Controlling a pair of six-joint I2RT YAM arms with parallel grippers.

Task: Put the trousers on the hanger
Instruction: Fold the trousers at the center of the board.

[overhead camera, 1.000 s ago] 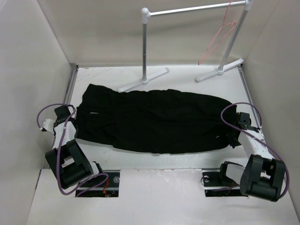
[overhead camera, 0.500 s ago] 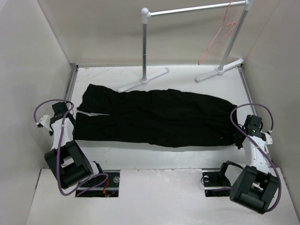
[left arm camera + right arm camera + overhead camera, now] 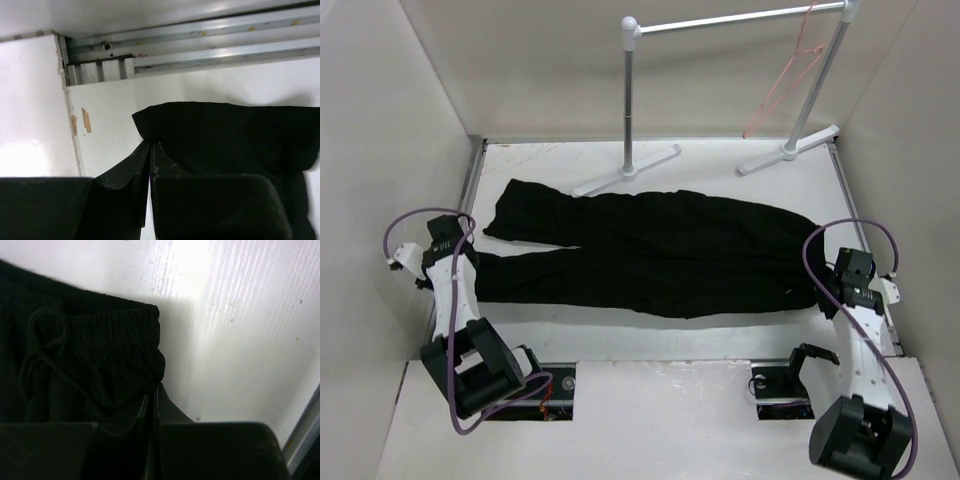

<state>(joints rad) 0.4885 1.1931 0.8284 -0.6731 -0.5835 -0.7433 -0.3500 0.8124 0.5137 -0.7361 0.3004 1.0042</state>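
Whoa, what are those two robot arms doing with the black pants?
The trousers lie flat across the table, one robot arm at each end. The left gripper pinches a leg end, and the right gripper pinches the waistband. The hanger hangs bare on the rack at the back, so the trousers are not on it yet.
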